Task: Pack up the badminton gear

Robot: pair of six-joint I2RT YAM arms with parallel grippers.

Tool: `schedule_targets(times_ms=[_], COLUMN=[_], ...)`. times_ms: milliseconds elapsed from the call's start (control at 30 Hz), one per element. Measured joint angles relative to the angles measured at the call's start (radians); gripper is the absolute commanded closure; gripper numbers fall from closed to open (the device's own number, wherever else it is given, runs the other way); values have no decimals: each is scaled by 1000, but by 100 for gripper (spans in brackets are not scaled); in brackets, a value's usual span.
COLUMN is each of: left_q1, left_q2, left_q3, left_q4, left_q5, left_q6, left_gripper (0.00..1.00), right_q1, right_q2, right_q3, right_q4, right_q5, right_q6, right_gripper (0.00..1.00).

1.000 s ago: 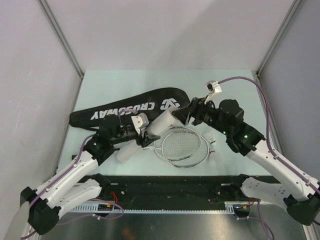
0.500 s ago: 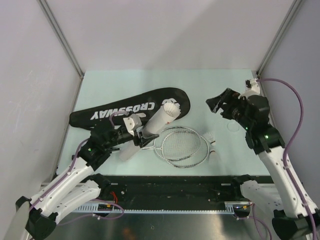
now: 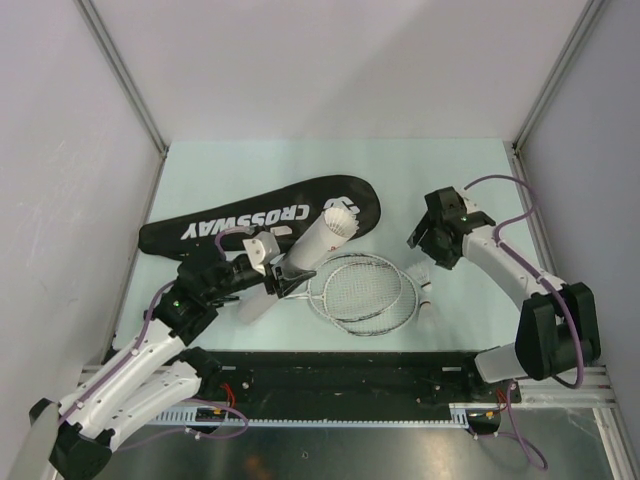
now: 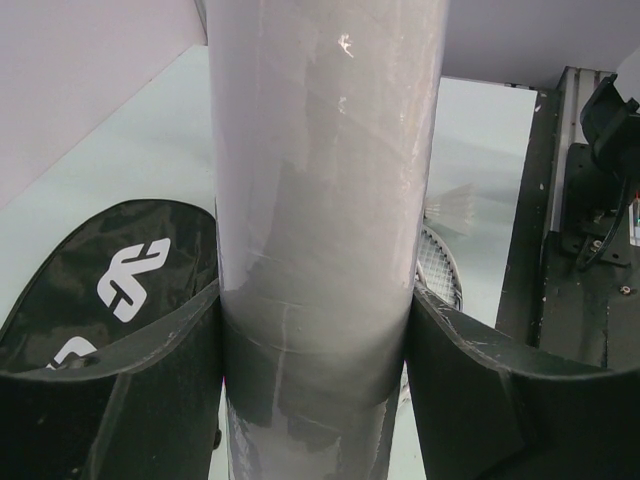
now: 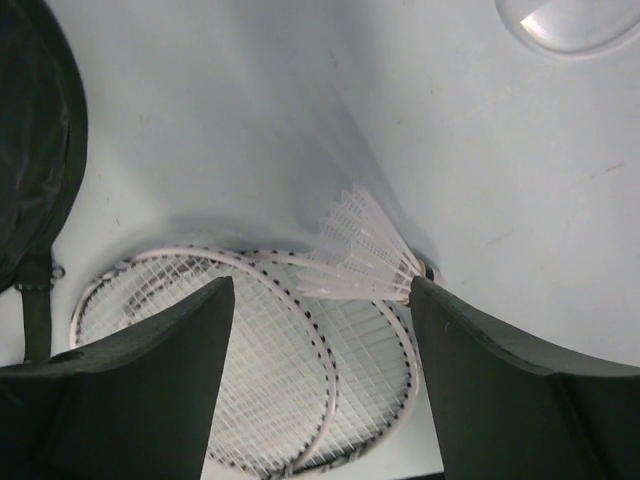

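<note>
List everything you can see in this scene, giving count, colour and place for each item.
table: one, pale green.
racket bag: one, black, left of centre.
tube: one, white, diagonal, far end over the bag.
shuttlecock in tube mouth: one, white.
rackets: two, silver-white, heads overlapping, centre.
loose shuttlecock: at least one, white, right of rackets.
clear disc: one, table's right side.
left gripper: black, shut on tube.
right gripper: black, open above loose shuttlecock.
</note>
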State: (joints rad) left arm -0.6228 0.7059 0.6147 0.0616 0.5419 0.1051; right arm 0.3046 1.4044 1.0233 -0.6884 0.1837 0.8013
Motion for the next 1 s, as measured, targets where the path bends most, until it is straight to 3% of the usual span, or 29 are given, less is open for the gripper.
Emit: schedule_targets(times_ms=[467,667,767,800,1000], left_q1=[0,-2,-2,-2,-2], left_q2=[-8,-8,-8,-8,2], left_q3=[0,0,0,0,0], left_q4=[-1,-1,-1,-1,-1], left_q5=[4,11,11,11,13], left_q6=[0,0,0,0,0], left_gripper=[100,100,100,99,99], right_q1=[108,109,109,111,111], right_q2=[123,142,140,138,14], right_q3=[0,-14,-24,-25,-34], right_q4=[-24,-31,-28,-25,18], right_q5=[154,174,177,179,162], right_q6=[183,214,212,208,134], right_gripper=[46,69,88,100,100])
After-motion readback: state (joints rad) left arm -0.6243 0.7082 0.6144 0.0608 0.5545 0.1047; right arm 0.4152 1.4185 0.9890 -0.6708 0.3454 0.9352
